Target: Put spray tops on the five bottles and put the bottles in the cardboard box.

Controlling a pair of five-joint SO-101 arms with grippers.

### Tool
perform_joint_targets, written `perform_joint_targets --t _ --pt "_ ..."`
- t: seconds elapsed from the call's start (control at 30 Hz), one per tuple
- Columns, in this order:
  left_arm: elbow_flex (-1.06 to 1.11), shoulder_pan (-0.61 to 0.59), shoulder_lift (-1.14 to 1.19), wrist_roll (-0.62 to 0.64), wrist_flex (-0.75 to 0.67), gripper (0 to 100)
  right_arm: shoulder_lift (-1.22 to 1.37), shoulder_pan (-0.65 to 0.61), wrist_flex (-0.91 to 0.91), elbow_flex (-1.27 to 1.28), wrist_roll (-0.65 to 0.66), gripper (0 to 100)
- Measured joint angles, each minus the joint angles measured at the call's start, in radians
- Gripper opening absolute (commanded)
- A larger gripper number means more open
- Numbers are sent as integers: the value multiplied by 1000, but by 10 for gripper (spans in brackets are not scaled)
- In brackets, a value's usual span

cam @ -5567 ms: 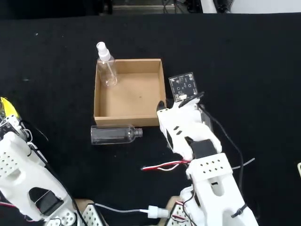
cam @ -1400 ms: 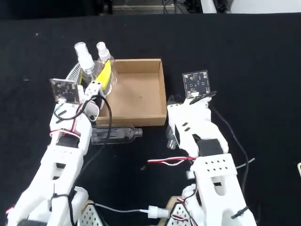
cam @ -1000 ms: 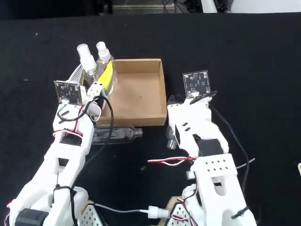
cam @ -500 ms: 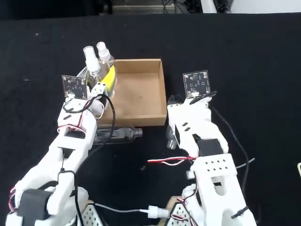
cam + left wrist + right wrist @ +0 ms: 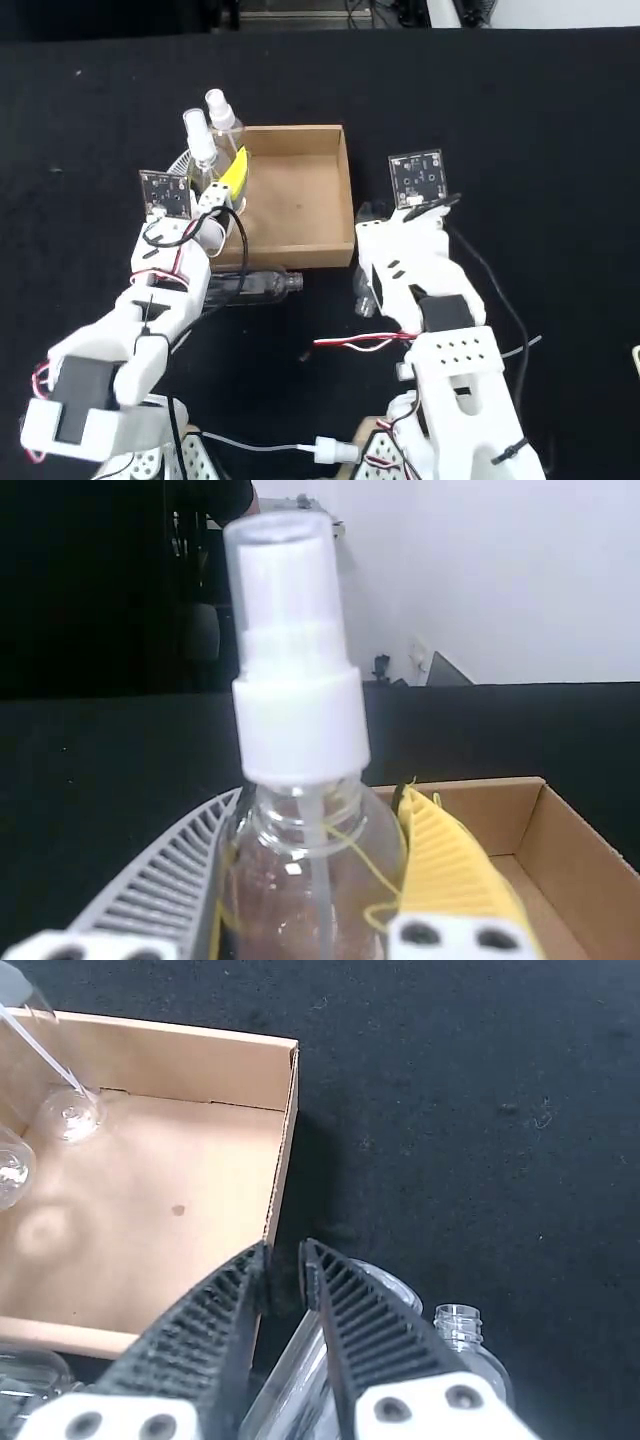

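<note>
Since 5.6 s ago the left arm has come up from the near-left corner with a bottle. In the last second it has edged right toward the cardboard box (image 5: 346, 180). The right arm is unchanged over that second.

Left gripper (image 5: 207, 172): clamped on the held bottle (image 5: 300, 870), spray top (image 5: 295, 680) fitted. It hangs over the box's left wall at the far-left corner.

Right gripper (image 5: 283, 1257): at the box's right wall, jaws nearly together, nothing between them. An open-necked bottle (image 5: 457, 1332) lies below it.

Handling (judged): empty thin clear plastic, so light, slick and easily dented. Grip the body below the shoulder, not the top.

In the way:
- A capped standing bottle (image 5: 228, 150) sits just beside the held one in that corner.
- An uncapped bottle (image 5: 268, 283) lies on the table (image 5: 520, 120) along the near wall, partly under the left arm.
</note>
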Motion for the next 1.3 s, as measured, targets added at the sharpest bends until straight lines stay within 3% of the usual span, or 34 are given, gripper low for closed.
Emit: perform_joint_targets --t 0.27,1.3 --pt "-31 0 103 0 -98 29 0 0 0 0 0 39" --pt "-97 -12 196 0 -100 29 0 0 0 0 0 39"
